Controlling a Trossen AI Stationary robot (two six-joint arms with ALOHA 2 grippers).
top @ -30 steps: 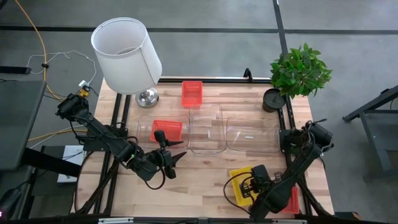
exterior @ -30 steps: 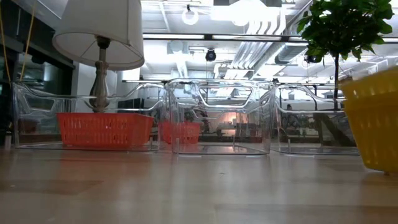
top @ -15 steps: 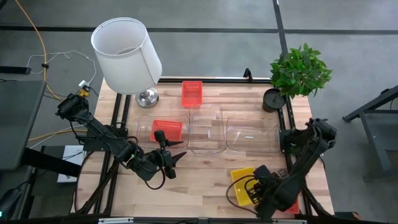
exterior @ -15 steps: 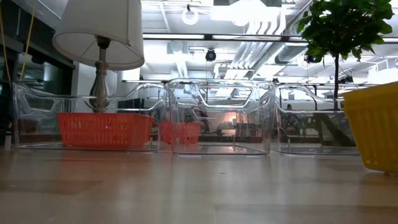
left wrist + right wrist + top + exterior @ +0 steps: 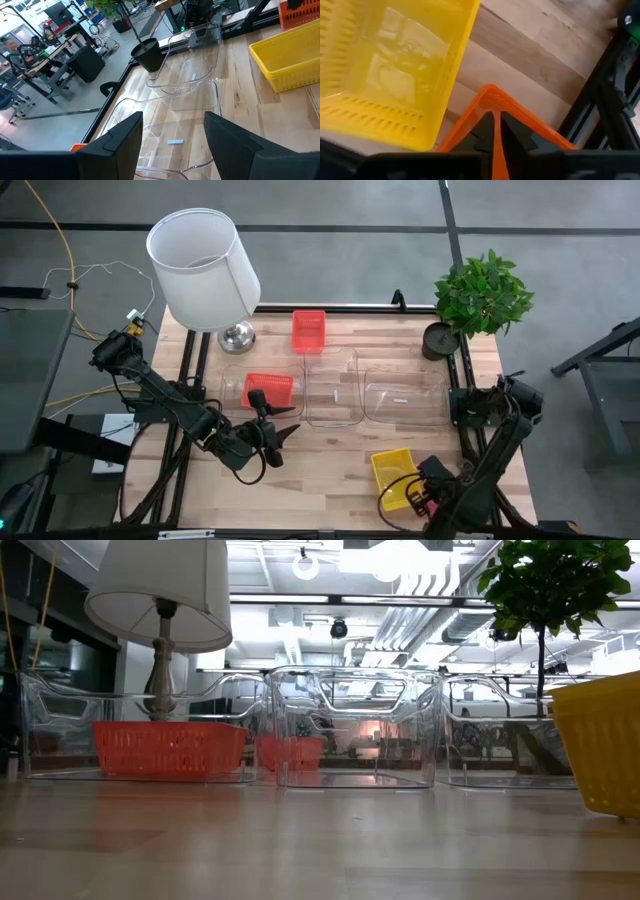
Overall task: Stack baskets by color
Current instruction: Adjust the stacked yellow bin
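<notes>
Near the table's front right corner my right gripper (image 5: 432, 498) points down, shut on nothing, above a red basket (image 5: 520, 122); in the high view my arm covers most of that basket (image 5: 422, 503). Just left of it a yellow basket (image 5: 391, 473) sits flat on the table. Another red basket (image 5: 268, 388) lies inside the left clear bin (image 5: 232, 392), and a third (image 5: 308, 330) sits on the table at the far edge. Two more clear bins (image 5: 333, 390) (image 5: 405, 395) stand in the same row. My left gripper (image 5: 285, 430) hovers open in front of the left bin. My right gripper hovers over the red basket's inside with its two fingers shut, right by a corner of the rim (image 5: 490, 90). The fingers come from above, pointing down. Whether the basket's bottom is on the table I cannot tell.
A table lamp (image 5: 205, 270) stands at the far left corner and a potted plant (image 5: 483, 292) at the far right. Black frame rails (image 5: 465, 430) run along the table's right side beside my right arm. Bare wood lies between the bins and the front edge.
My right gripper has moved off the yellow basket toward the table's right edge and near corner, rolling at the wrist. The yellow basket, slightly tipped a second ago, now sits level on the table.
</notes>
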